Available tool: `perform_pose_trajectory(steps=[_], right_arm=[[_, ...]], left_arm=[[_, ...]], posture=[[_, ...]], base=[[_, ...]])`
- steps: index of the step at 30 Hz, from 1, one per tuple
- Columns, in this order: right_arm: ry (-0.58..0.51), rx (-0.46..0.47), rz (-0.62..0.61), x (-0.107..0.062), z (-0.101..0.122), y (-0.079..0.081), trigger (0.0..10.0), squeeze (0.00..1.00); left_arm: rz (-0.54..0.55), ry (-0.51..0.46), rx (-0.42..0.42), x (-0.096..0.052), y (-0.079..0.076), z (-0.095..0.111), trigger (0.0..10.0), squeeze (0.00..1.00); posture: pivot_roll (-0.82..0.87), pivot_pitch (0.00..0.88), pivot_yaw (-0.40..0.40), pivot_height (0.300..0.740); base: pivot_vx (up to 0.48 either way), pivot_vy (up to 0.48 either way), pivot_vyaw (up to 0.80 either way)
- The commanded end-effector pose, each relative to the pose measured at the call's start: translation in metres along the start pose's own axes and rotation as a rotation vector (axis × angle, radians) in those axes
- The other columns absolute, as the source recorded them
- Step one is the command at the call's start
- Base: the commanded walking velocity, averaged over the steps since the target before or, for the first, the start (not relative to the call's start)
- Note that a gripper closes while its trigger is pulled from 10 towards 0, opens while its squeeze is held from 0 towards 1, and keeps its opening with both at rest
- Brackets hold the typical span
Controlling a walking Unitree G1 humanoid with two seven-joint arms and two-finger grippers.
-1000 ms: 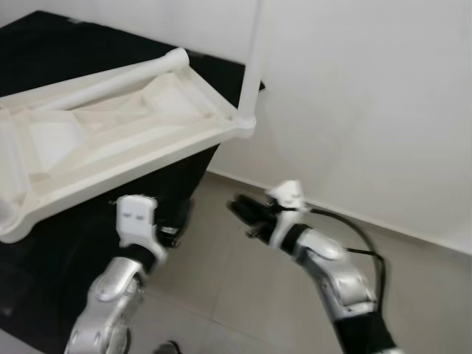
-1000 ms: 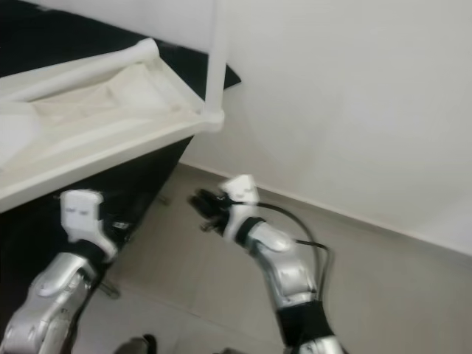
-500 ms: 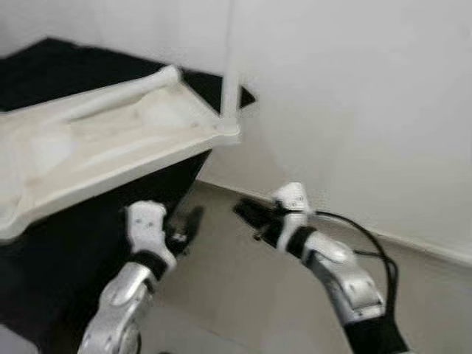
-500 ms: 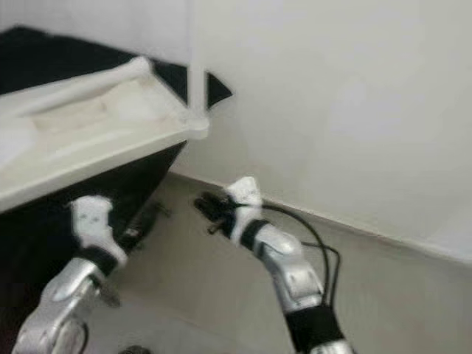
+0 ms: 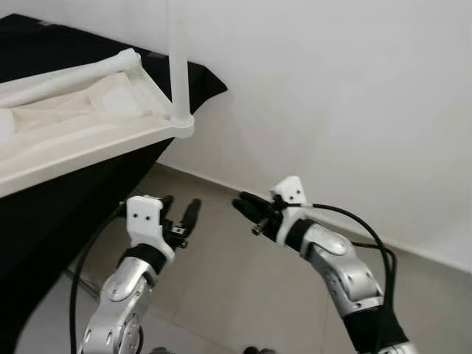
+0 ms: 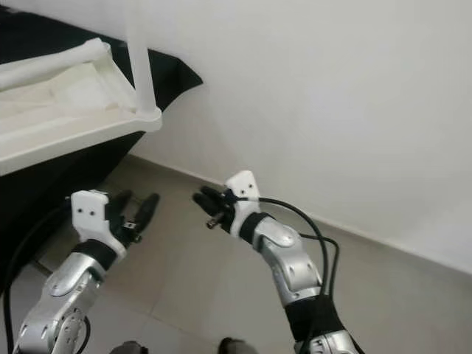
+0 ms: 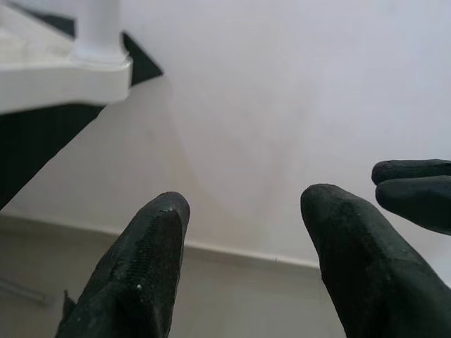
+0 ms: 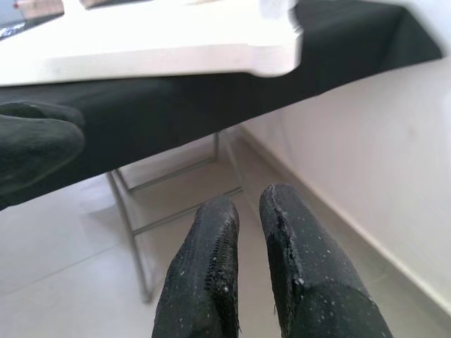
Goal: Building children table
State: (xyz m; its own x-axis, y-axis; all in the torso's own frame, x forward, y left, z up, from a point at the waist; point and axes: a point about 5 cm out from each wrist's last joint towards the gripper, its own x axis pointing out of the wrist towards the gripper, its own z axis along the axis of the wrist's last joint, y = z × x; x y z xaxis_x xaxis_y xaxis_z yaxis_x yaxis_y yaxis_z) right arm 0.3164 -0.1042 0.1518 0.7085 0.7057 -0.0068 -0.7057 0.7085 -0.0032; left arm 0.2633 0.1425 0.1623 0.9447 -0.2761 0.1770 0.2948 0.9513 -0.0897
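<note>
Shifted right with camera since earlier. Upturned children table, upright leg, above released left end effector in view, farther; right end effector clenched, empty.

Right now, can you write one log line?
left pincer: open, empty | right pincer: shut, empty | white table: upside-down on black cloth

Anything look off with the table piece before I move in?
Yes. The white children's table lies upside down on the black-covered stand, and its corner with the upright leg juts out past the stand's edge. Both grippers, left and right, hover empty.
</note>
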Motion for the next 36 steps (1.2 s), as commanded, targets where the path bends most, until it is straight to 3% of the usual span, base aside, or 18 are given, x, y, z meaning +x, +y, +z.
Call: perform_pose_trajectory(steps=[1, 13, 20, 31, 36], right_arm=[[0.013, 0.012, 0.025, 0.001, -0.006, 0.006, 10.0, 0.0], [0.003, 0.006, 0.029, 0.0013, -0.0054, 0.0063, 10.0, 0.0], [0.029, -0.026, 0.058, 0.0016, -0.0081, 0.0099, 10.0, 0.0], [0.042, -0.021, -0.026, 0.0059, -0.0115, 0.0082, 10.0, 0.0], [0.061, -0.039, -0.03, 0.0053, -0.0125, 0.0048, 10.0, 0.0]], left_arm=[[0.033, 0.028, 0.004, -0.0044, 0.0059, -0.0055, 10.0, 0.0], [0.079, 0.042, 0.009, -0.0059, 0.0115, -0.0066, 10.0, 0.0], [0.066, 0.048, 0.012, -0.0054, 0.0103, -0.0073, 10.0, 0.0], [0.045, 0.049, 0.011, -0.0024, 0.01, -0.0089, 10.0, 0.0], [0.037, 0.049, 0.013, -0.0006, 0.0084, -0.0093, 10.0, 0.0]], posture=[[-0.01, 0.216, -0.127, 0.74], [-0.01, 0.216, -0.125, 0.74], [-0.01, 0.216, -0.122, 0.74], [-0.04, 0.207, -0.109, 0.74], [-0.02, 0.201, -0.145, 0.74]], base=[[0.0, 0.0, 0.0], [0.0, 0.0, 0.0], [0.0, 0.0, 0.8], [0.28, 0.0, 0.3], [0.316, 0.0, 0.8]])
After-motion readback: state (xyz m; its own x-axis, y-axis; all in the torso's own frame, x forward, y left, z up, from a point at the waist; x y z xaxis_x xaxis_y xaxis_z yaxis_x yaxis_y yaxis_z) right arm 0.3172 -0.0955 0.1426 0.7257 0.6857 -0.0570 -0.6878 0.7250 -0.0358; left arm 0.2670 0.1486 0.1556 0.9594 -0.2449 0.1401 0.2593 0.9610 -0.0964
